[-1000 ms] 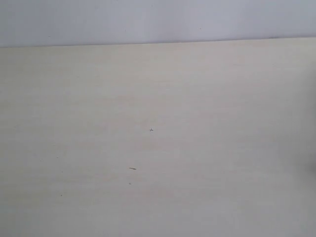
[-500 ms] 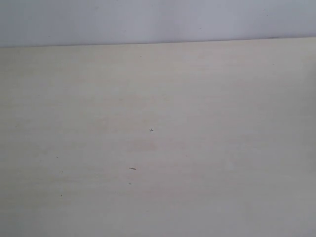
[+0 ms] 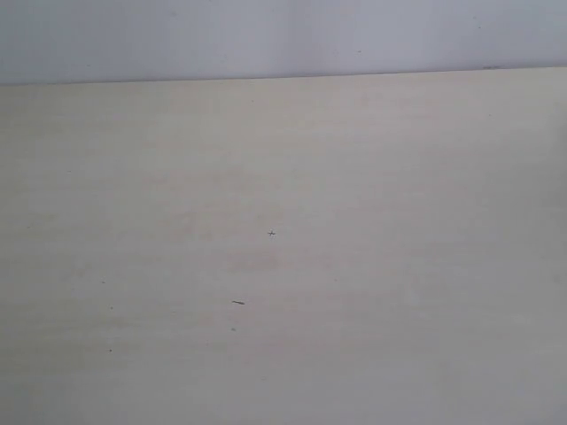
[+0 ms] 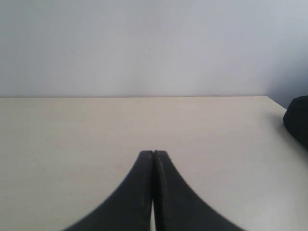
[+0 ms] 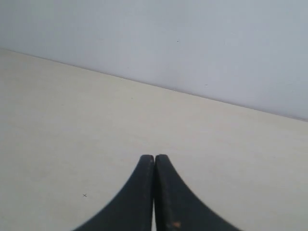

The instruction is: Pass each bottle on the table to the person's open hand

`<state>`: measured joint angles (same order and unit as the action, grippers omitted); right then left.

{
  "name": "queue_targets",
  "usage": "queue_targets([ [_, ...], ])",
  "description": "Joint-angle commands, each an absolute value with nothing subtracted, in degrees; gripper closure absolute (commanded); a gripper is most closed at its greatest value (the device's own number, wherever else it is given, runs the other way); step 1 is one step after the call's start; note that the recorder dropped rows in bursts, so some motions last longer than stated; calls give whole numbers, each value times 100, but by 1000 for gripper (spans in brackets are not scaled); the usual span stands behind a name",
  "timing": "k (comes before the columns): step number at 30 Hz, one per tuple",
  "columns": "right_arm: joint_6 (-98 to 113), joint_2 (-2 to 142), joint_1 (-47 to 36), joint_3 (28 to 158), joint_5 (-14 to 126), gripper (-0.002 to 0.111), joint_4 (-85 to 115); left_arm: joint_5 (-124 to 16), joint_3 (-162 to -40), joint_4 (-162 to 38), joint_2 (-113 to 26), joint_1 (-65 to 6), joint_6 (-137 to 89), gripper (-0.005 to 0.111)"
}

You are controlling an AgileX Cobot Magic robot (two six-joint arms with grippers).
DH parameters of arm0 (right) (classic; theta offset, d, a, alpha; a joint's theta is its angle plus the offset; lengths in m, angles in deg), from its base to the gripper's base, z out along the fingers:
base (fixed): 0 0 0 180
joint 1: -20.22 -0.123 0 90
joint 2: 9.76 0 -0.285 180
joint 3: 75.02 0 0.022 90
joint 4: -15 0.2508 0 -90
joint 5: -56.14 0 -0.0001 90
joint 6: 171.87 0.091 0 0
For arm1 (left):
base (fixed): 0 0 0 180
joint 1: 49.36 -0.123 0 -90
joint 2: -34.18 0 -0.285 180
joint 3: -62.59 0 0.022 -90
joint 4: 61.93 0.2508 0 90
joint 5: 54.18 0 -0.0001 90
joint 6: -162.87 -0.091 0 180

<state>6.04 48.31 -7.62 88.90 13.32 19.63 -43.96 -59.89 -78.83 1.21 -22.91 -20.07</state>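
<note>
The pale beige table (image 3: pixel 354 177) fills the exterior view, and no bottle or person's open hand shows in any view. Neither gripper appears in the exterior view. In the left wrist view my left gripper (image 4: pixel 153 153) is shut, its black fingers pressed together over bare tabletop (image 4: pixel 72 134) with nothing between them. My right gripper (image 5: pixel 154 157) is likewise shut on nothing above the table (image 5: pixel 72 120) in the right wrist view.
A plain grey-white wall (image 3: pixel 266 35) runs behind the table's far edge. A few tiny dark specks (image 3: pixel 237 302) mark the tabletop. A dark rounded shape (image 4: pixel 298 120) sits at the table's edge in the left wrist view; what it is cannot be told.
A dark shadow at the exterior view's right edge one second ago has withdrawn out of the frame. Nothing else has changed.
</note>
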Motion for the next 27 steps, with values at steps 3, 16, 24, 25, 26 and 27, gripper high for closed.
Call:
queue_targets([
  [3,548,4468,-734,8718,1537,108,1917,-4484,-5970,-7900,171,-2307,-2008,106],
  [16,548,2659,-716,6839,3242,108,1961,-4484,-5970,-7900,171,-2307,-2008,106],
  [24,524,1623,186,6020,3398,108,1961,-4484,-5970,-7900,171,-2307,-2008,106],
  [25,524,1468,375,5923,3411,108,1961,-4484,-5970,-7900,171,-2307,-2008,106],
  [26,524,1362,491,5825,3428,108,1961,-4484,-5970,-7900,171,-2307,-2008,106],
  [27,524,1259,599,5746,3467,108,1961,-4484,-5970,-7900,171,-2307,-2008,106],
])
